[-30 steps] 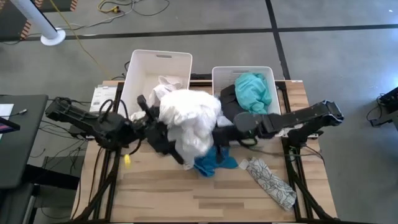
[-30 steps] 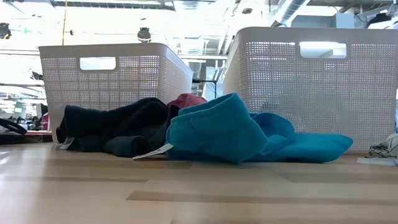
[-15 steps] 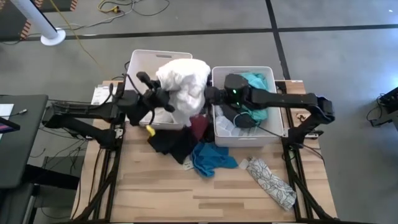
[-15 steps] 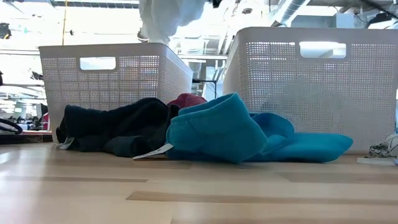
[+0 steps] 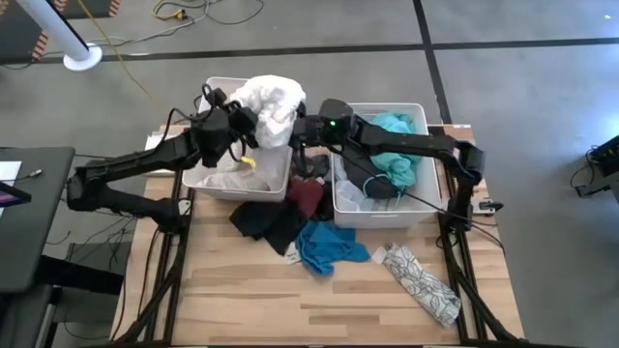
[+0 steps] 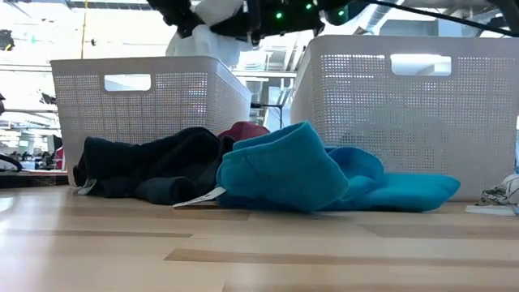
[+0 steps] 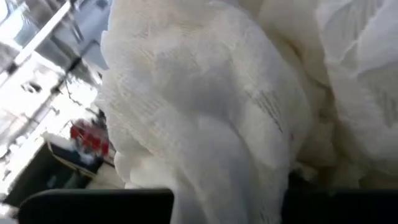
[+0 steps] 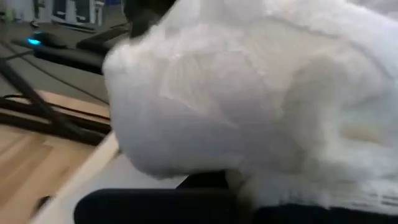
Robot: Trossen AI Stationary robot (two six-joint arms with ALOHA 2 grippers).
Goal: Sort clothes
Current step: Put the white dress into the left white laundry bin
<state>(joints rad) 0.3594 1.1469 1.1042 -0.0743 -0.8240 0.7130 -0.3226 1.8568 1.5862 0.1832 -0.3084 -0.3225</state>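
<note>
A bundle of white clothes [image 5: 271, 97] hangs between my two grippers above the left white bin [image 5: 221, 179]. It fills the left wrist view [image 7: 205, 106] and the right wrist view [image 8: 249, 93], and shows at the top of the low view [image 6: 209, 28]. My left gripper [image 5: 240, 124] is at its left side and my right gripper [image 5: 302, 130] at its right, both shut on it. Black [image 5: 259, 220], maroon [image 5: 308, 198] and teal [image 5: 329, 246] garments lie heaped on the table in front of the bins. My left gripper holds the white bundle at its left side [image 5: 250, 114], coming level from the table's left. The cloth covers the fingers, so the part and the layers cannot be told. The bundle is lifted clear and sags toward the bin. My right gripper holds the bundle at its right side [image 5: 290, 118], coming level from the table's right. The cloth covers the fingertips [image 8: 205, 180]. The bundle hangs clear of the table, above the left bin.
The right white bin [image 5: 340, 208] holds a teal garment [image 5: 392, 145] and dark cloth. A white patterned garment [image 5: 421, 282] lies on the table at the near right. The near part of the wooden table [image 5: 251, 300] is bare.
Both grippers have carried the white bundle from above the heap at the table's middle toward the far edge, and it now hangs over the left bin. The black, maroon and teal garments that it covered now show on the table.
</note>
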